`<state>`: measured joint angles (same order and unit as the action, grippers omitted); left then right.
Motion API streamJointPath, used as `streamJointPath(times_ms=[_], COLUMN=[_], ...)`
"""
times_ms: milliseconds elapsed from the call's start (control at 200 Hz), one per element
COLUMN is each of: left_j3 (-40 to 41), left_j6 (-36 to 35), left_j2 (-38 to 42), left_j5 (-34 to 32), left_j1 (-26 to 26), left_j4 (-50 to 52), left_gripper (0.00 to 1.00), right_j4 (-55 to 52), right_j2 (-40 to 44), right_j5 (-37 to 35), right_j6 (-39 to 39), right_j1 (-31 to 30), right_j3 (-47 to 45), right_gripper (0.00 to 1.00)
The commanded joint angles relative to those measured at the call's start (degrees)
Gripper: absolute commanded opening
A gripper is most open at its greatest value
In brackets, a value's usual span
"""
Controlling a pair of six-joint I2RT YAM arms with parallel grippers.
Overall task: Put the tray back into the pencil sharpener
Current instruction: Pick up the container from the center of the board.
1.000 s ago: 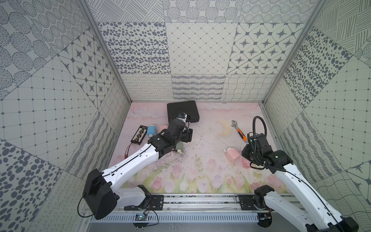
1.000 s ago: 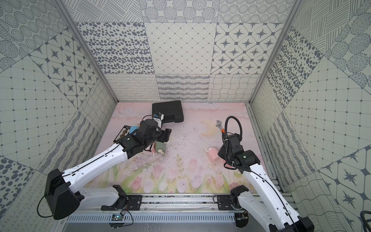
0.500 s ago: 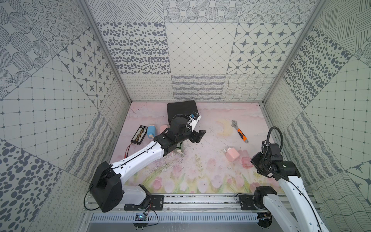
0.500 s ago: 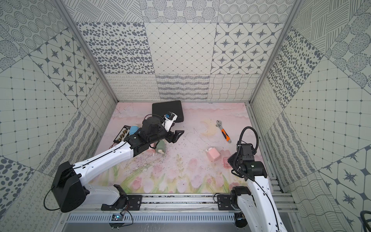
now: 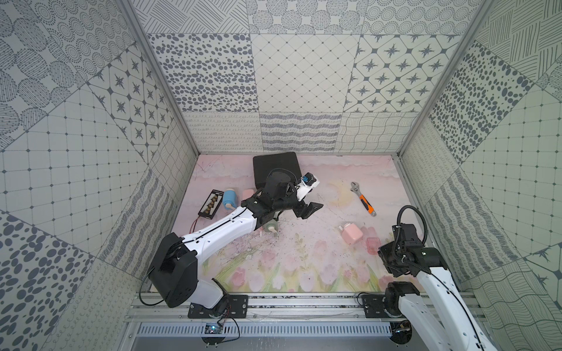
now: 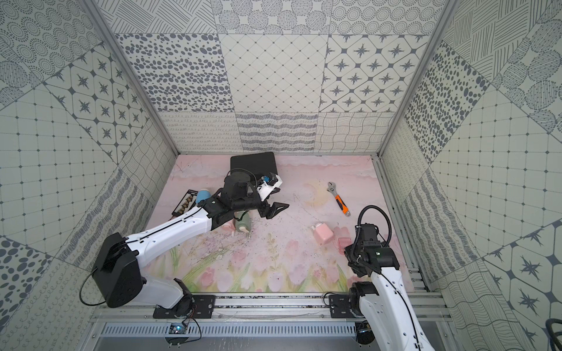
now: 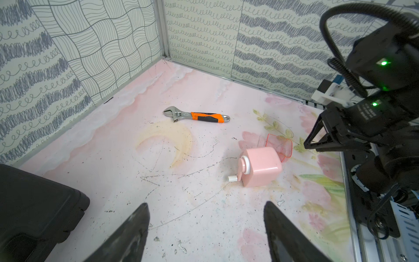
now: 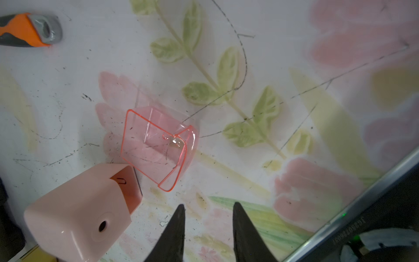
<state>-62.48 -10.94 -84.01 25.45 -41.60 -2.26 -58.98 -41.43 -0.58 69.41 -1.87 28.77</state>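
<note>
Patterned gry/wht walls (image 5: pixel 298 76); pink floral mat (image 5: pixel 273 267), scuffed.

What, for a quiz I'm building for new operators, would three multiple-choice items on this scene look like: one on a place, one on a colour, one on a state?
1. Where is the clear pink tray relative to the pink pencil sharpener?
A. Slid inside it
B. Beside it on the mat
C. On top of it

2. What colours is the handle of the wrench?
A. Orange and black
B. Blue and white
C. Green

3. How is the right gripper?
A. Shut on the tray
B. Shut on the wrench
C. Open, holding nothing

Answers:
1 B: the right wrist view shows the tray lying outside the sharpener's open end.
2 A: the left wrist view shows the handle plainly.
3 C: its fingers stand apart over bare mat, short of the tray.
</note>
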Motion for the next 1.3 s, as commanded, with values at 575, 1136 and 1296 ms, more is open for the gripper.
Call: streamJointPath(times_ms=[575, 1136, 1296], left_j3=[-9.86, -25.11, -28.12], left_j6=[-26.06, -42.22, -40.93], left_j2=[-11.87, -28.58, -32.04], left_j5=[15.21, 19.84, 23.56], left_j1=[-1.78, -3.90, -4.93], left_j4=[9.62, 22.74, 18.46], left_gripper=[0.80, 0.82, 0.85], right_j4=[16.26, 9.54, 6.51], right_j2=[-15.30, -14.42, -12.86], right_j5=[1.52, -0.77, -1.57], right_j6=[2.24, -2.80, -6.09], right_j1=[2.35, 5.61, 5.62], right_j3=[-2.09, -1.59, -0.74], right_gripper=[0.33, 0.06, 0.03])
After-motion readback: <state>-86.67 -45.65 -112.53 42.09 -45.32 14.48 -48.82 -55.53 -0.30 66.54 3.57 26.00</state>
